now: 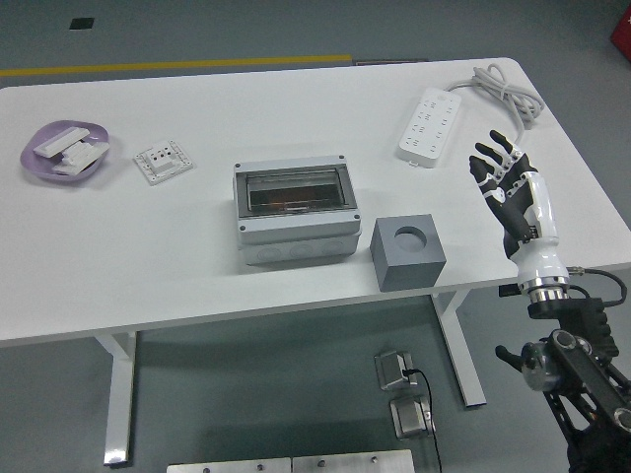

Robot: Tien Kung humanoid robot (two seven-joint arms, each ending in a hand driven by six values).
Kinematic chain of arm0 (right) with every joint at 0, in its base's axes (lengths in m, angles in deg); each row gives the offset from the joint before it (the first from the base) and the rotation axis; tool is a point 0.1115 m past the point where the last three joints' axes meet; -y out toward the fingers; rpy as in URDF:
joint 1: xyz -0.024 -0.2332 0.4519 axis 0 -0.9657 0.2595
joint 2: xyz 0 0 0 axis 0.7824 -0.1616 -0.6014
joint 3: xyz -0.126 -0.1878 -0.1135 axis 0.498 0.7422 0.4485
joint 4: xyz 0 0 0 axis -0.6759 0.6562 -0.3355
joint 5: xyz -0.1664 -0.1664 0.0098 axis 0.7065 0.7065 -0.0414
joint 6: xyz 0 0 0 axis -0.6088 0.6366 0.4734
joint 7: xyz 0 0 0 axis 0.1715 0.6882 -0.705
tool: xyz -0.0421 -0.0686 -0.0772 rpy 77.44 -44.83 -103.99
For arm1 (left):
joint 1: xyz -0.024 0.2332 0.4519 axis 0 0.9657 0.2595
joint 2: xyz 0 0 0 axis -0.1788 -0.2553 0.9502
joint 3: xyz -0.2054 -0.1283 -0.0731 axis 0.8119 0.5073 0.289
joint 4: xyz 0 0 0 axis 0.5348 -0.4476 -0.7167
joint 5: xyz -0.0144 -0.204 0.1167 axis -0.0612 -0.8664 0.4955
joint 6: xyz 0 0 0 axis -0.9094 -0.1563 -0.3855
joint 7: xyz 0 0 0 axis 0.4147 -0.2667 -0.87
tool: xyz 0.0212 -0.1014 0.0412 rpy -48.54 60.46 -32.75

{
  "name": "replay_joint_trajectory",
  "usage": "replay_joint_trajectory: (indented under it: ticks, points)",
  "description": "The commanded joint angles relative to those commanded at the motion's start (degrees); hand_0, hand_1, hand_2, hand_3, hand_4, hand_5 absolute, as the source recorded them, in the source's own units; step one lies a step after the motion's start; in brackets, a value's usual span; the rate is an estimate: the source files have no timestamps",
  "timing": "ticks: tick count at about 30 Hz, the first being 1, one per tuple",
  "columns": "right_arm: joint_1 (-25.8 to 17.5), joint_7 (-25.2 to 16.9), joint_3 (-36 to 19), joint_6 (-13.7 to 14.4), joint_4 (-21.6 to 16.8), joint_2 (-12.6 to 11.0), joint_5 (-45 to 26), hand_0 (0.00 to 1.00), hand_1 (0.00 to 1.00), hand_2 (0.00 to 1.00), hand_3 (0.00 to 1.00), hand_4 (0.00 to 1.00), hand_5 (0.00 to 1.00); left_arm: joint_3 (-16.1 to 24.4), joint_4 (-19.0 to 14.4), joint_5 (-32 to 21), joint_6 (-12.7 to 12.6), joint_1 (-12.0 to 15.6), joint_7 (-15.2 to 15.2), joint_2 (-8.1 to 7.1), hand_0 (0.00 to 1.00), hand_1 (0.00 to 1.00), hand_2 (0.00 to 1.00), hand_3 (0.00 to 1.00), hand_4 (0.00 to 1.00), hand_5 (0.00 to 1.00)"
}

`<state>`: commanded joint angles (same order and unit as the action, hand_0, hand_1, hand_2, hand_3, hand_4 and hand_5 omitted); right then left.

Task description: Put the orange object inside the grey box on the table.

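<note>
The right robot hand (506,183) is raised over the right end of the white worktop (197,266), to the right of the grey box (294,211) and well apart from it. Its fingers (490,158) are straight and spread apart, pointing up and away from the robot, with the dark palm facing left toward the box. It holds nothing and touches nothing. The white forearm runs down from it past the worktop's near right edge to the black arm below.

The grey box sits near the middle of the worktop with its clear, tinted lid down. Through the lid a dark interior shows with a faint reddish-orange patch low inside; whether that is the orange object cannot be told.

Just to the right of the box, toward the near edge, stands a dark grey cube (407,252) with a round hollow in its top. Further right and behind the box lies a white power strip (430,125) with its coiled cable. To the left of the box lies a small white switch plate (163,161), and further left a purple dish (61,150) holding white parts.
</note>
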<state>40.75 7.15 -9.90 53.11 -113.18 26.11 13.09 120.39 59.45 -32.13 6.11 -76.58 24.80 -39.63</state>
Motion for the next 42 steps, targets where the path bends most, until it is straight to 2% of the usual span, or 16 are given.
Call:
replay_joint_trajectory:
  ticks: [5, 6, 15, 26, 42]
  points:
    - [0.0, 0.0, -0.1, -0.6, -0.3, -0.1, -0.6, 0.800, 0.765, 0.813, 0.913, 0.998, 0.773, -0.6, 0.0, 0.4, 0.1, -0.1, 0.3, 0.26, 0.625, 0.563, 0.521, 0.606, 0.557, 0.136]
    - [0.0, 0.0, -0.1, -0.6, -0.5, -0.1, -0.7, 0.818, 0.775, 0.815, 0.864, 0.996, 0.903, -0.7, 0.0, 0.6, 0.1, 0.0, 0.4, 0.34, 0.624, 0.564, 0.522, 0.607, 0.558, 0.135]
    - [-0.4, 0.0, -0.7, -0.8, -2.6, -0.9, -0.2, 0.837, 0.792, 0.824, 0.831, 0.997, 0.920, -1.0, 0.0, 0.7, 0.0, 0.0, 0.6, 0.84, 0.624, 0.563, 0.514, 0.607, 0.558, 0.137]
    - [-0.3, 0.2, -2.4, -0.5, -2.9, -0.9, 0.4, 0.844, 0.795, 0.825, 0.818, 0.994, 0.950, -0.3, 0.0, 1.3, 0.0, -0.8, 0.6, 0.38, 0.625, 0.566, 0.514, 0.607, 0.570, 0.149]
    - [-0.9, 0.2, -4.3, -0.1, -3.3, -0.6, 0.8, 0.846, 0.798, 0.818, 0.770, 0.995, 0.962, 1.4, 0.0, 2.7, 0.0, -1.2, -0.1, 1.03, 0.626, 0.567, 0.515, 0.608, 0.574, 0.153]
